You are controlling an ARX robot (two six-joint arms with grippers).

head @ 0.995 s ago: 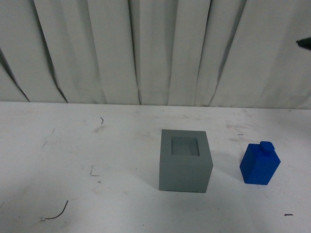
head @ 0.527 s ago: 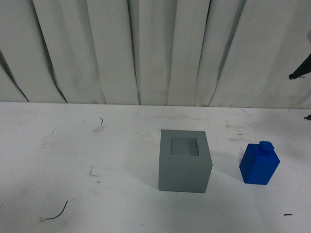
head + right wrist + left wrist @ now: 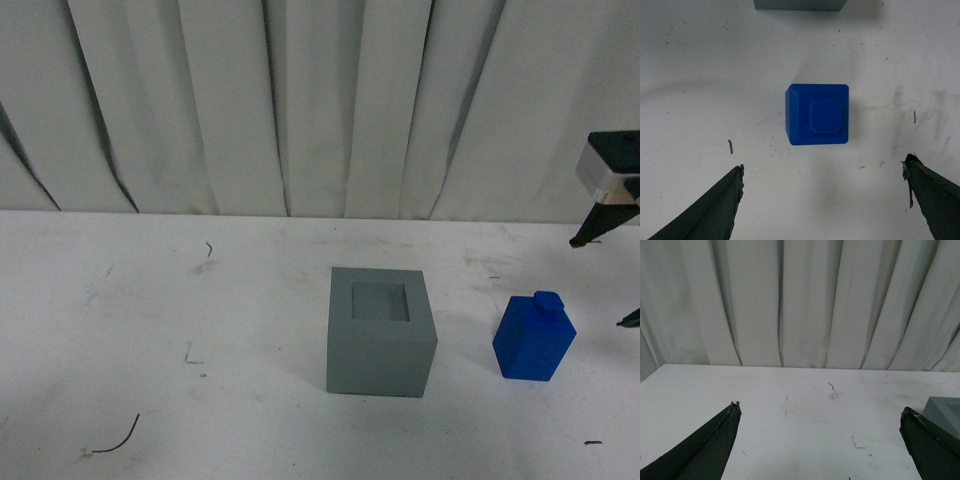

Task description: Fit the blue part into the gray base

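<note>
The left gripper (image 3: 820, 409) hangs spread and empty toward the desk's left edge, the gray base (image 3: 380, 350) sits mid-desk, and the blue part (image 3: 535, 340) stands upright near the right edge, almost straight beneath the nearer right gripper (image 3: 822, 165), whose jaws gape empty.

Blue part (image 3: 534, 340) beside (upright) gray base (image 3: 381, 332).

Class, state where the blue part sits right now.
In the front view, the blue part stands on the white table, right of the gray base with a gap between them.
</note>
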